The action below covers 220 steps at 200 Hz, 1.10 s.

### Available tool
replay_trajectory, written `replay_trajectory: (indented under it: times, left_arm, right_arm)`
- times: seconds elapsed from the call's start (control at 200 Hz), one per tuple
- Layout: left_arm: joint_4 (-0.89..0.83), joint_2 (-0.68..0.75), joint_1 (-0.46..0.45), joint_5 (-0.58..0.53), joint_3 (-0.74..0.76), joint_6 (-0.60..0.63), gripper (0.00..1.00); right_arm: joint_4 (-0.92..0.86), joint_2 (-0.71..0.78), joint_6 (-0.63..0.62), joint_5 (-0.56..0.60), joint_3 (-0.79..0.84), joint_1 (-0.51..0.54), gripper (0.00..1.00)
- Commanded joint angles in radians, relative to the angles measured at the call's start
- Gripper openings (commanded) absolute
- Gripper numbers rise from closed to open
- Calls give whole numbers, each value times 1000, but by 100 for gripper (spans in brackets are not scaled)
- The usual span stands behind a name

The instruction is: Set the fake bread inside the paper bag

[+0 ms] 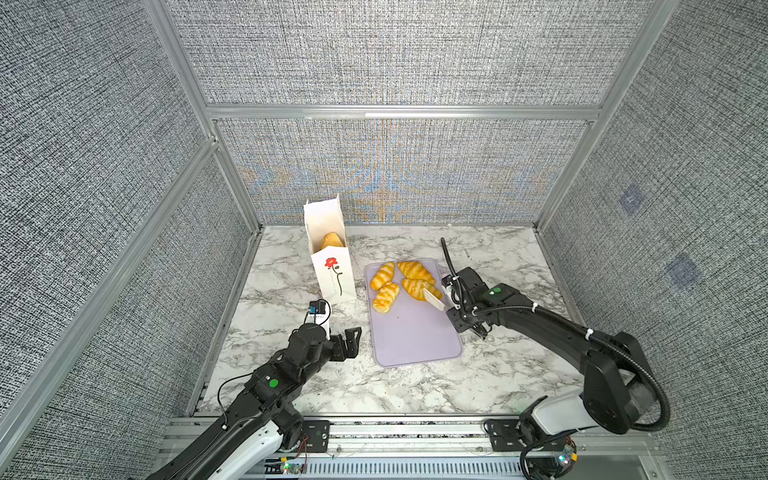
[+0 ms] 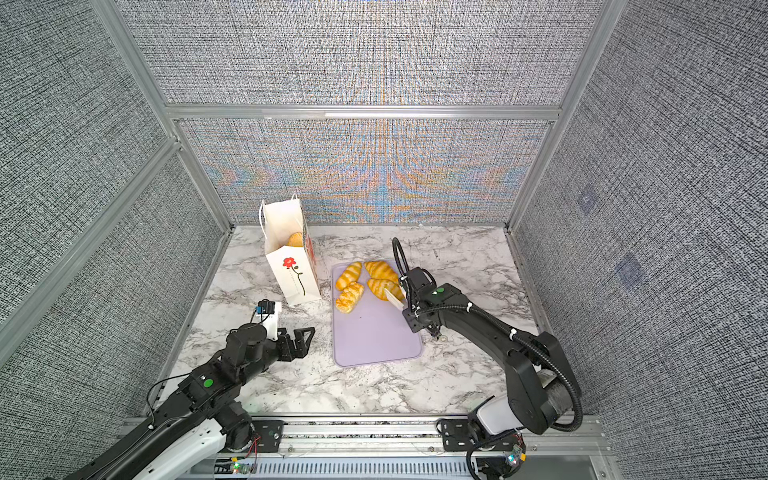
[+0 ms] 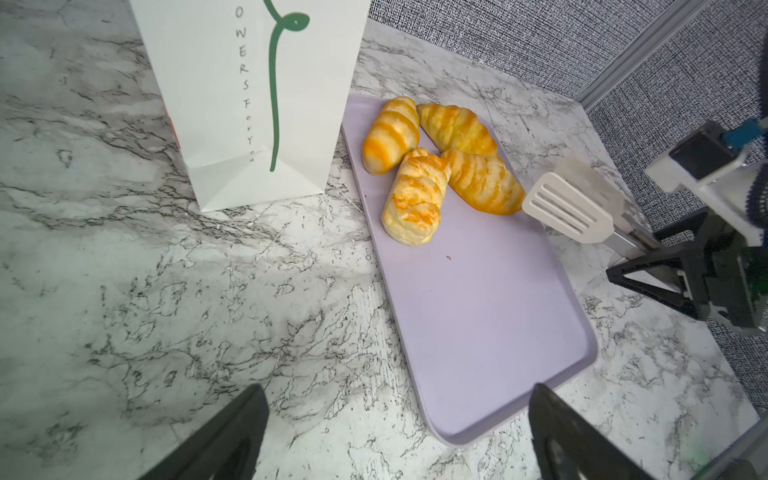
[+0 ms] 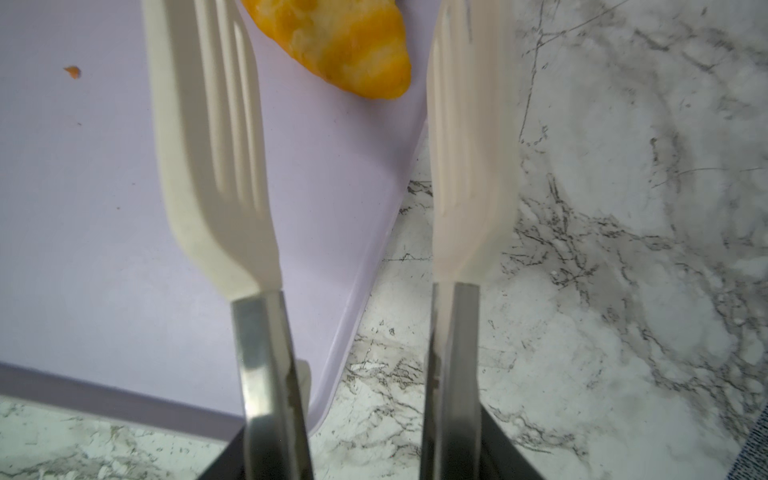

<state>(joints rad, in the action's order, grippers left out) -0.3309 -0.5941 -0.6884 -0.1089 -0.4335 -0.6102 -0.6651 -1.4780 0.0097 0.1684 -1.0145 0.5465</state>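
Note:
The white paper bag (image 1: 332, 272) (image 2: 293, 274) (image 3: 249, 104) with a red flower stands open on the table, one piece of fake bread (image 1: 331, 240) (image 2: 295, 239) inside it. Several golden pastries (image 1: 415, 270) (image 2: 349, 297) (image 3: 415, 195) lie at the far end of a lilac tray (image 1: 415, 336) (image 3: 498, 311). My right gripper (image 1: 451, 303) (image 4: 365, 449) holds white-tipped tongs (image 1: 433, 299) (image 3: 565, 208) (image 4: 216, 145), its fingers apart. The tongs' blades stand apart, and the nearest croissant's end (image 4: 345, 45) shows between them, untouched. My left gripper (image 1: 347, 338) (image 3: 395, 399) hangs open and empty, left of the tray.
The tray's near half (image 2: 374, 340) is bare, with a small orange crumb (image 4: 72, 72) on it. Grey fabric walls with aluminium posts close in the marble table (image 1: 332, 386) on three sides. The bag stands close to the tray's far left corner.

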Motion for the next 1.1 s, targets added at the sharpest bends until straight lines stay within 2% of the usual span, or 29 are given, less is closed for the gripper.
replay_trajectory:
  times: [0.0,0.15,0.27,0.375,0.545,0.88,1.096]
  left_arm:
    - [32,-6,-2,-14,4,-8,99]
    - [28,-18,-4,-8,6,-11,99]
    - [28,-10,-5,-11,9,-11,99]
    - [25,-10,-5,-15,10,-11,99]
    - [27,-18,-5,-14,10,-10,99]
    - [43,-35,-7,-7,12,-10,99]
    - [48,-40,-6,-9,15,-8,99]
  right_arm:
    - [39,-19,-19,-66,-1,-16,55]
    - [52,-64,-39,-62,-7,-19,55]
    - [41,-89,-37,-110,-16,-19,55]
    - [30,-91,-27,-149,-9,-9,55]
    - [7,-64,-1,-145,7,30,54]
    - [-58,-11,91,-82,12,99,55]
    - [-75,-6,94,17,-9,112,55]
